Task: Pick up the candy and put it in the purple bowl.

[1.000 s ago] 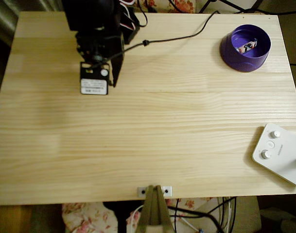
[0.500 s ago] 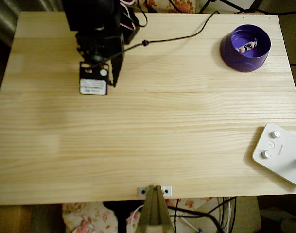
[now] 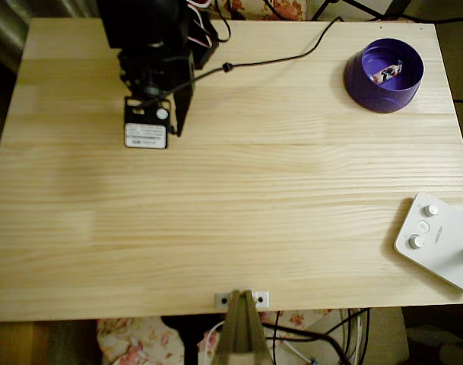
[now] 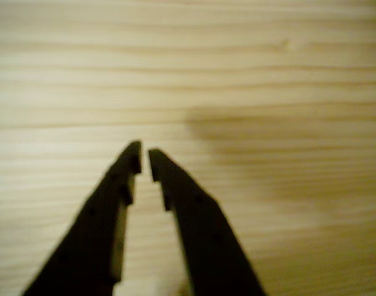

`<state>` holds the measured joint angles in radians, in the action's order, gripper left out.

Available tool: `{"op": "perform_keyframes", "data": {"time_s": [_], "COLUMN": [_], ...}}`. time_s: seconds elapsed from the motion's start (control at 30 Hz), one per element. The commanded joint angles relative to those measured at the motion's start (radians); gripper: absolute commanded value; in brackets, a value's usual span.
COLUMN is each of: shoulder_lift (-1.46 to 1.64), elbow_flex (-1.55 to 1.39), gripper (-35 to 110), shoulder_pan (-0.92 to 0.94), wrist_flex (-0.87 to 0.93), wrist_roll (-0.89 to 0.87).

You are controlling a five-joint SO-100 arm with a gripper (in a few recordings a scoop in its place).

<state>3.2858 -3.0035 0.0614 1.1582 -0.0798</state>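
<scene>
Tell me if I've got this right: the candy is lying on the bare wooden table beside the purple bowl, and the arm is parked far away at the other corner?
Not quite. The overhead view shows the candy lying inside the purple bowl, not on the table beside it. The rest holds: the arm sits at the far corner.

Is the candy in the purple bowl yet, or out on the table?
In. The candy lies inside the purple bowl, on its floor, in the overhead view.
</scene>
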Motion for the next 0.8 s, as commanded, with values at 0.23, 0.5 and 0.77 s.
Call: {"op": "perform_keyframes", "data": {"time_s": [0.23, 0.5, 0.77], "shoulder_lift": [0.014, 0.014, 0.014], "elbow_flex": [0.021, 0.021, 0.021], "gripper": [-1, -1, -1], "shoulder_pan": [0.017, 0.005, 0.005], "wrist_flex": [-0.008, -0.008, -0.008], "wrist_roll": [-0.011, 0.002, 0.002]}}
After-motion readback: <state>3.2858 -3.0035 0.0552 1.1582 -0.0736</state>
